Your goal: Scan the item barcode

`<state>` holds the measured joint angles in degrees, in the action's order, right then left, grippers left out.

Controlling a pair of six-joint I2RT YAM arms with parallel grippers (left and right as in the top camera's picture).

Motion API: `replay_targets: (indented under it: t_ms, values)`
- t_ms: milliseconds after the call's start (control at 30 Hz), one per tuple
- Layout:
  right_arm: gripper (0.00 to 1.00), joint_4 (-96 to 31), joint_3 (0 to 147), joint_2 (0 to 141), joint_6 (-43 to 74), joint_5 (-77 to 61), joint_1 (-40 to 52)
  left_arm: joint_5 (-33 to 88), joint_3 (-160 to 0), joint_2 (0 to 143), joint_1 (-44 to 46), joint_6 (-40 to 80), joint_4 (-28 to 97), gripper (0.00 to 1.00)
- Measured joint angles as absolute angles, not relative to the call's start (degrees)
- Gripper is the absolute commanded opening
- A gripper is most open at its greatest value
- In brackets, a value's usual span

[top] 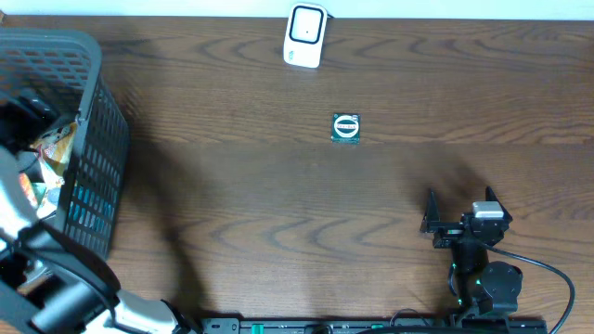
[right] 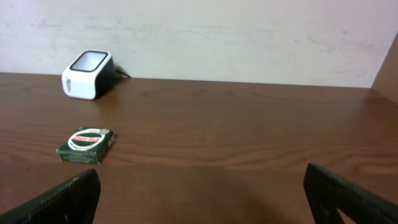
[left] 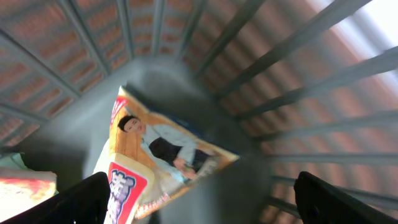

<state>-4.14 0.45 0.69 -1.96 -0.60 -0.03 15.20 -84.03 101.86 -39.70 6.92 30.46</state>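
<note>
Hanging wide open and empty inside the basket [top: 93, 148], the left gripper [left: 202, 180] sits over a yellow-and-red packet [left: 155, 155] printed with a person. The right gripper [right: 200, 173], equally wide and empty, faces a green box [top: 346, 127] with a round white label, lying on the worktop [top: 232, 186] near the white scanner [top: 304, 35].

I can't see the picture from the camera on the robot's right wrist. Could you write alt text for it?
A small green box lies on a brown wooden table, with a white scanner standing farther back near a pale wall. The robot's two dark fingers frame the bottom corners, wide apart and holding nothing.
</note>
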Motion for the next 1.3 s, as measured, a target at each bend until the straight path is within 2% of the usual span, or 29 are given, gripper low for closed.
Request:
replay_targets:
  t_ms: [333, 567, 633, 700, 767, 833, 900, 1300]
  values:
    - [0.99, -4.1, 0.4, 0.7, -2.0, -0.6, 0.0, 5.9, -84.0, 110.8, -40.7, 5.0, 33.8, 0.94]
    - [0.99, -4.1, 0.4, 0.7, -2.0, -0.6, 0.0, 5.4, -84.0, 113.3, -42.0, 3.4, 37.1, 0.86]
    - [0.99, -4.1, 0.4, 0.7, -2.0, -0.6, 0.0, 5.4, -84.0, 114.5, -42.0, 3.2, 37.8, 0.79]
    - [0.99, -4.1, 0.4, 0.7, -2.0, -0.6, 0.0, 5.4, -84.0, 115.8, -42.0, 3.0, 38.2, 0.61]
    - [0.99, -4.1, 0.4, 0.7, -2.0, -0.6, 0.0, 5.3, -84.0, 116.6, -42.0, 2.9, 38.3, 0.36]
    - [0.99, -4.1, 0.4, 0.7, -1.9, -0.6, 0.0, 5.2, -84.1, 116.6, -42.0, 2.8, 38.4, 0.19]
    - [0.99, -4.1, 0.4, 0.7, -1.9, -0.6, 0.0, 5.2, -84.2, 116.2, -42.0, 2.8, 38.5, 0.08]
    - [0.99, -4.1, 0.4, 0.7, -2.0, -0.6, 0.0, 5.3, -83.0, 108.4, -42.0, 4.7, 37.3, 0.07]
